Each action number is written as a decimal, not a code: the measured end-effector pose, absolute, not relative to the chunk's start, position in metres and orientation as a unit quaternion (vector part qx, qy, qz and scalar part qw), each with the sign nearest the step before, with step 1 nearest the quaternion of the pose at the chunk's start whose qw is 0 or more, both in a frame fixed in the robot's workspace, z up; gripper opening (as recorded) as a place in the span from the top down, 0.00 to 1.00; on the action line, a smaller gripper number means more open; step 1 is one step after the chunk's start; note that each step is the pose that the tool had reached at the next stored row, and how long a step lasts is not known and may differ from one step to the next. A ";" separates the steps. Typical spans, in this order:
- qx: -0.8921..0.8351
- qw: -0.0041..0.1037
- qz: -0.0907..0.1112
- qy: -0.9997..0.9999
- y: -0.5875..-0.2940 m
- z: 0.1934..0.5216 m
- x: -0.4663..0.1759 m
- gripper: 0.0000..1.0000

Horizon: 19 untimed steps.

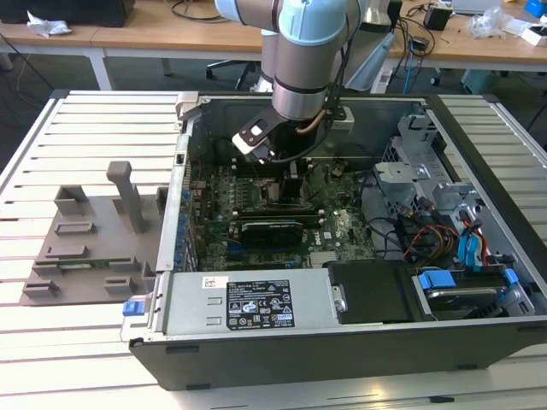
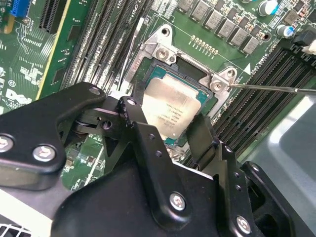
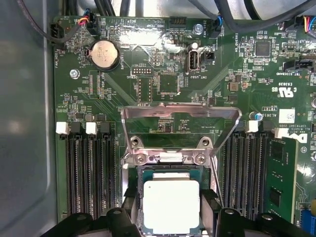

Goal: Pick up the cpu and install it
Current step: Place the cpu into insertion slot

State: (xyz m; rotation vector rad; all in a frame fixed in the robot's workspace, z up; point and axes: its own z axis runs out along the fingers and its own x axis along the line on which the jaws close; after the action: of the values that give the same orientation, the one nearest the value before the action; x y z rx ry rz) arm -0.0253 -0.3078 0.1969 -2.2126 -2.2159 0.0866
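The cpu (image 3: 171, 206), a square chip with a silver-grey metal top, lies in the motherboard socket (image 3: 170, 163). It also shows in the second wrist view as the cpu (image 2: 173, 111), level within the socket frame. My gripper (image 3: 170, 217) reaches down over it inside the computer case (image 1: 342, 342). One of its black fingers (image 2: 132, 112) stands off one edge of the chip and the other stands off the opposite edge. The socket's metal load plate (image 3: 180, 114) stands flipped up and open. In the exterior view my gripper (image 1: 286, 175) hangs low over the board.
Memory slots (image 3: 89, 173) flank the socket on both sides. The thin retention lever (image 2: 276, 89) sticks out beside it. A grey fixture tray (image 1: 85, 239) lies on the slatted table at the exterior view's left. Cables and drive cages (image 1: 436, 222) crowd the case's right part.
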 end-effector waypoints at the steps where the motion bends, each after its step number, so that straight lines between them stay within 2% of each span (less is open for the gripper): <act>1: -0.706 0.004 0.028 -0.707 -0.308 0.197 -0.025 0.38; 14: -0.706 0.004 0.027 -0.707 -0.307 0.214 -0.025 0.40; 15: -0.706 0.004 0.027 -0.707 -0.307 0.215 -0.025 0.46; 16: -0.706 0.004 0.027 -0.707 -0.307 0.215 -0.025 0.46; 17: -0.706 0.004 0.027 -0.707 -0.307 0.215 -0.025 0.59; 18: -0.706 0.004 0.027 -0.707 -0.307 0.216 -0.025 0.59; 19: -0.706 0.004 0.027 -0.707 -0.307 0.216 -0.025 0.65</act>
State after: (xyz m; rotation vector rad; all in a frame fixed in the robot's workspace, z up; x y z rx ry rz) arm -0.0254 -0.3073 0.2161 -2.2129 -2.2163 0.0859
